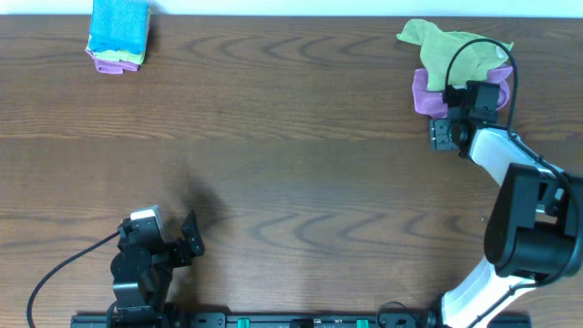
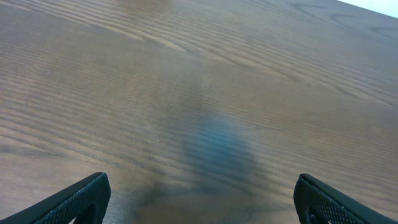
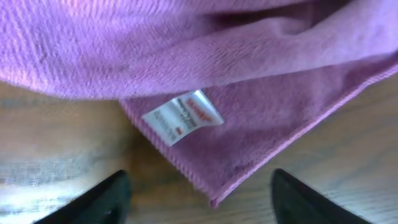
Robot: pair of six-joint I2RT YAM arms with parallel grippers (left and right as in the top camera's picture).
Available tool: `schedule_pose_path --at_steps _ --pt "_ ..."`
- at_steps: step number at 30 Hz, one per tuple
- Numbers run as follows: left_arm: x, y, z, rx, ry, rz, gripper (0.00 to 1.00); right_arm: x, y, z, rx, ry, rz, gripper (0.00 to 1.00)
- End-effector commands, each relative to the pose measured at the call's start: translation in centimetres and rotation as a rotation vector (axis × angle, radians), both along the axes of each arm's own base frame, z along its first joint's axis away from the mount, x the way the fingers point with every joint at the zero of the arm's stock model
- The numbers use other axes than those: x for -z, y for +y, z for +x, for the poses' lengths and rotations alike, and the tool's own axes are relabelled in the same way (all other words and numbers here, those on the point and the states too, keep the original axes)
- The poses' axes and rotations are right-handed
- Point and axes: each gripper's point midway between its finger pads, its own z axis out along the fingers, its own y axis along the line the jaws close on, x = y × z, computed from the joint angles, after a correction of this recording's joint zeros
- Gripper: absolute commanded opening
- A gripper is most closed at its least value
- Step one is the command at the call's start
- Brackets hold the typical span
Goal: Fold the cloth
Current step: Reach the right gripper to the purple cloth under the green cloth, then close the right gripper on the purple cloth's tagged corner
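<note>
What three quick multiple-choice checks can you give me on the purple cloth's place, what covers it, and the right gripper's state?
1. Where does the purple cloth lie on the table?
A. far right corner
B. centre
C. near left corner

2. What colour is the cloth lying partly over it?
A. blue
B. green
C. white

3. How is the right gripper?
A. shut on the cloth
B. open, holding nothing
C. out of view

Answers:
1 A: the overhead view shows it at the far right.
2 B: a green cloth drapes over its far side.
3 B: its fingers stand apart below the white tag in the wrist view.
</note>
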Motion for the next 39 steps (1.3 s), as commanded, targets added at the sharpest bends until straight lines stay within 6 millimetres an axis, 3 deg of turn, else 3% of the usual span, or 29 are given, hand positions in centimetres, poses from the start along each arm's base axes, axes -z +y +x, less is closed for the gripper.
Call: schedule_pose_path --at_steps 1,13,14,16,18,24,27,36,39 --pt "0.2 0.0 0.0 -0.002 0.001 0.003 0.95 -0.3 -0.3 0.6 0.01 -0.017 -0.025 0.61" --pt "0.2 0.0 0.0 -0.002 0.001 0.003 0.95 1.5 -1.0 0.8 0.027 -0.004 -0.05 0.52" --pt "0.2 0.0 0.0 -0.002 0.001 0.003 0.95 1.5 -1.0 0.8 0.027 -0.006 -0.05 0.46" --pt "0.2 0.0 0.0 -0.002 0.001 0.003 0.95 1.3 -1.1 1.0 0.028 -0.015 -0.051 0.2" --pt "0.2 0.0 0.0 -0.002 0.001 0.003 0.95 1.3 -1.1 1.1 0.037 -0.022 -0.047 0.04" --pt "0.2 0.0 0.0 -0.002 0.001 0.003 0.95 0.9 -1.1 1.3 0.097 -0.04 -0.011 0.01" --pt "0.2 0.0 0.0 -0.002 0.001 0.003 0.95 -0.8 -1.0 1.8 0.137 -0.054 0.022 0.01" --pt "0.2 0.0 0.0 -0.002 0.001 0.003 0.95 -11.9 -0.8 4.2 0.147 -0.179 0.041 0.01" --pt "0.2 0.0 0.0 -0.002 0.001 0.003 0.95 -13.7 0.0 4.4 0.099 -0.204 0.06 0.01"
